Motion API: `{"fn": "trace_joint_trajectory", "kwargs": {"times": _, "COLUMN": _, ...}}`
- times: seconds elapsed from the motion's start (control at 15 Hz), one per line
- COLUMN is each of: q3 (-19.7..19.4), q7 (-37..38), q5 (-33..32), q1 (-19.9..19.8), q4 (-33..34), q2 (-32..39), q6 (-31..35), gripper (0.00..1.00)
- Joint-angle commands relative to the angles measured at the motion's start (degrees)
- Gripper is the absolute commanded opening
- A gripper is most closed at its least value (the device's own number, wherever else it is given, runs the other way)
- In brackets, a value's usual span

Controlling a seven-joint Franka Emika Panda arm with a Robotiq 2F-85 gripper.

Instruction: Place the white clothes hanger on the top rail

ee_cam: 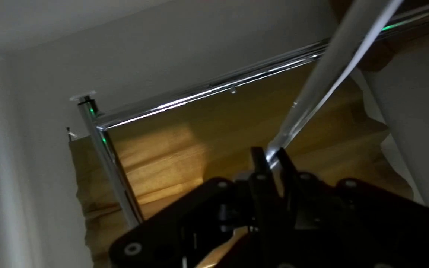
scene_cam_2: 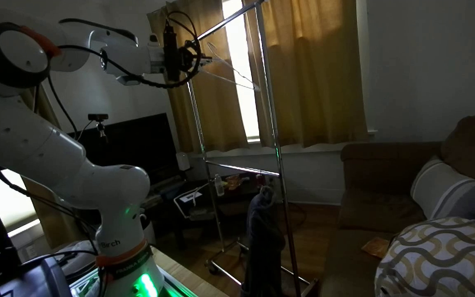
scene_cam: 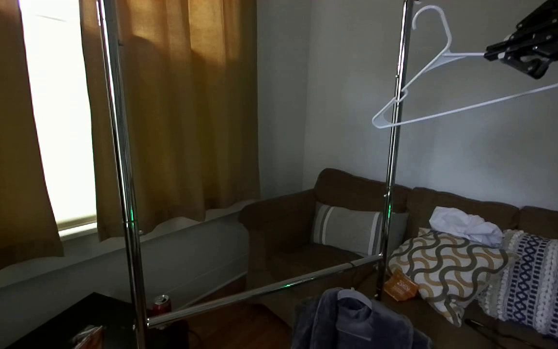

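The gripper (ee_cam: 269,152) was clamped narrowly on one shoulder of the white clothes hanger (scene_cam: 446,56), just beside the foot of its hook (scene_cam: 446,25), and both stood below the top rail (scene_cam_2: 229,20), apparently on the same side of it as the robot arm (scene_cam_2: 62,148). From the grip, the hook stood up toward the top rail, its crown seeming to fall short of that height, while the long lower bar (scene_cam: 453,110) ran aslant well beneath. Farther out, the chrome upright (ee_cam: 184,95) carrying the top rail passed behind the hanger in the wrist view, with the yellow curtain (ee_cam: 162,160) beyond the rail. The coming move likely turned on lifting the hook above the top rail and bringing it across, mouth downward; whether the hanger lay square to the rail could not be told.
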Motion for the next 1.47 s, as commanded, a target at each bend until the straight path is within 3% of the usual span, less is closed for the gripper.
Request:
{"fn": "trace_joint_trajectory", "kwargs": {"times": 0.0, "q3": -1.6, "q7": -1.6, "q5": -1.4, "q1": -0.3, "q4": 4.5, "q2": -0.5, "q6": -1.8, "gripper": 0.02}}
{"fn": "trace_joint_trajectory", "kwargs": {"times": 0.8, "q3": -5.1, "q7": 2.1, "q5": -6.2, "q1": -0.6, "q4": 20.4, "q2": 12.5, "q6": -4.7, "gripper": 0.02}}
{"fn": "trace_joint_trajectory", "kwargs": {"times": 1.07, "q3": -5.4, "q7": 2.2, "q5": -8.6, "q1": 0.1, "q4": 22.2, "q2": 13.3, "q6": -9.8, "gripper": 0.02}}
{"fn": "trace_joint_trajectory", "kwargs": {"times": 1.4, "q3": -5.2, "q7": 4.8, "q5": -12.4, "q1": -0.3, "q4": 23.9, "q2": 13.6, "q6": -11.3, "gripper": 0.02}}
